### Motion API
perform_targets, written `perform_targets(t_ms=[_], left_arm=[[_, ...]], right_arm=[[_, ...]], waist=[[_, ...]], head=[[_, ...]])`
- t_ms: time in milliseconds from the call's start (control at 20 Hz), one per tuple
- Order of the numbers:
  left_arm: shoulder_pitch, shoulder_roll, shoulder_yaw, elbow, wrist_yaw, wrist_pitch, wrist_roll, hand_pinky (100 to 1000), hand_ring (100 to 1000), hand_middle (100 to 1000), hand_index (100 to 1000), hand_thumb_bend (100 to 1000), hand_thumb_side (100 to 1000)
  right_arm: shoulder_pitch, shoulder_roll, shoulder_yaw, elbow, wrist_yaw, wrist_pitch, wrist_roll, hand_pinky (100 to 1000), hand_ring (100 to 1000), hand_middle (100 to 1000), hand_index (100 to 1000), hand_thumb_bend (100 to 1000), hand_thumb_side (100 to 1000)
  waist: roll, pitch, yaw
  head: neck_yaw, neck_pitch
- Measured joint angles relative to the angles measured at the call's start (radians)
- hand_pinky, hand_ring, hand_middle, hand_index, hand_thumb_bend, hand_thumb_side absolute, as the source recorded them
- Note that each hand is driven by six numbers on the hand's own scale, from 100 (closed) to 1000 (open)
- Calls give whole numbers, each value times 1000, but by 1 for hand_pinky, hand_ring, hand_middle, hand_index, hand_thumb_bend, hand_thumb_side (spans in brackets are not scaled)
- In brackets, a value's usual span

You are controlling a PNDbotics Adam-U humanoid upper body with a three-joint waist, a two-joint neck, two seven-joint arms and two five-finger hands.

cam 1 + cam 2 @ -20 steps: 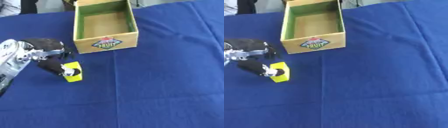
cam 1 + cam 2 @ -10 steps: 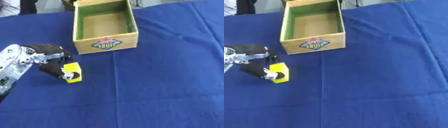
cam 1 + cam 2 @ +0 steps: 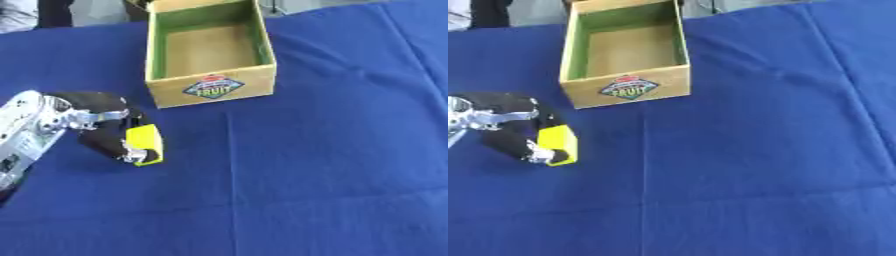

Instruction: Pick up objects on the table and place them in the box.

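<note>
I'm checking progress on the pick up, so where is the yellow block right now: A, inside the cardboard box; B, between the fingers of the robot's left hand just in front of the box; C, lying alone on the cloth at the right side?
B: the left hand has its open fingers round the yellow block, in front of the empty box.

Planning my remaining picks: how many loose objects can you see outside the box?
1: a yellow block, between the fingers of the left hand, in front-left of the box. The hand may hide others.
</note>
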Motion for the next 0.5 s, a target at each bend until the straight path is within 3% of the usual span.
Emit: perform_targets(t_ms=[100,350,400,500], left_arm=[[0,0,0,0,-2,-1,1,470,670,654,871,645,763],[0,0,-7,0,-14,-7,27,408,615,637,840,587,660],[0,0,-10,0,-18,-9,32,386,590,635,833,538,604],[0,0,-17,0,-25,-15,38,358,564,624,828,502,574]], right_arm=[[0,1,0,0,-1,0,0,649,674,516,726,100,908],[0,2,0,0,-3,0,0,651,674,515,726,100,909],[0,2,0,0,-3,0,0,651,675,515,726,100,909],[0,3,0,0,-4,0,0,651,675,515,726,100,910]], waist=[[0,0,0],[0,2,-2],[0,2,-2],[0,3,-4]], head=[[0,0],[0,0],[0,0],[0,0]])
